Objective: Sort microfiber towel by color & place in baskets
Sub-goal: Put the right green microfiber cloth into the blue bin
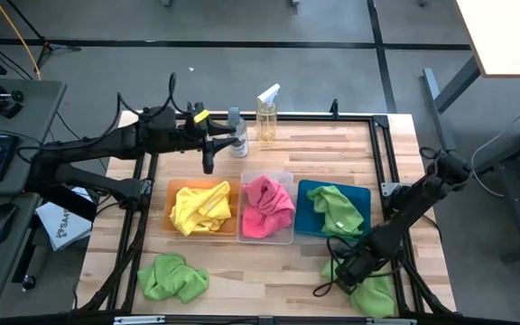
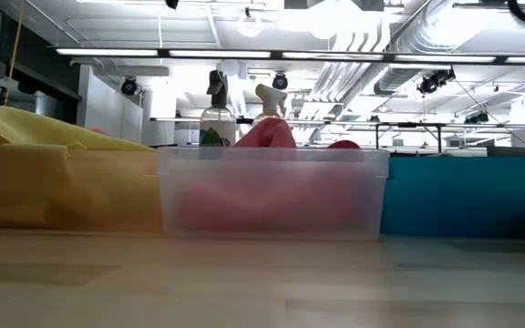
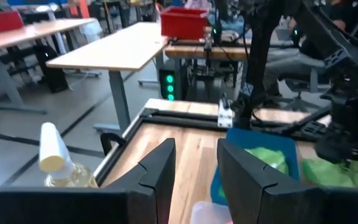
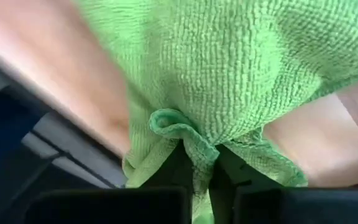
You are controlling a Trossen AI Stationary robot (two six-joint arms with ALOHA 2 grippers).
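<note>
Three bins sit in a row at mid-table: the orange bin [image 1: 177,190] with a yellow towel [image 1: 200,208], the clear bin [image 1: 286,177] with a pink towel [image 1: 267,208], the teal bin [image 1: 307,191] with a lime green towel [image 1: 338,209]. A second green towel [image 1: 171,277] lies loose near the front left. A third green towel [image 1: 373,291] lies at the front right, and my right gripper [image 1: 348,271] is down on it, shut on a fold. My left gripper [image 3: 194,171] hovers open above the far side of the table, near the spray bottles. My right gripper pinches a bunched fold [image 4: 185,134] of the green towel between its two fingers. It comes from above, slanting down. Most of the towel [image 1: 377,293] lies on the table by the near right corner; how many layers are caught, I cannot tell.
Two clear spray bottles [image 1: 267,116] [image 1: 237,135] stand at the far edge behind the bins. A black frame rail [image 1: 382,153] runs along the table's right side. Bare wood lies in front of the bins between the two loose green towels. A keyboard and mouse sit off the left side.
</note>
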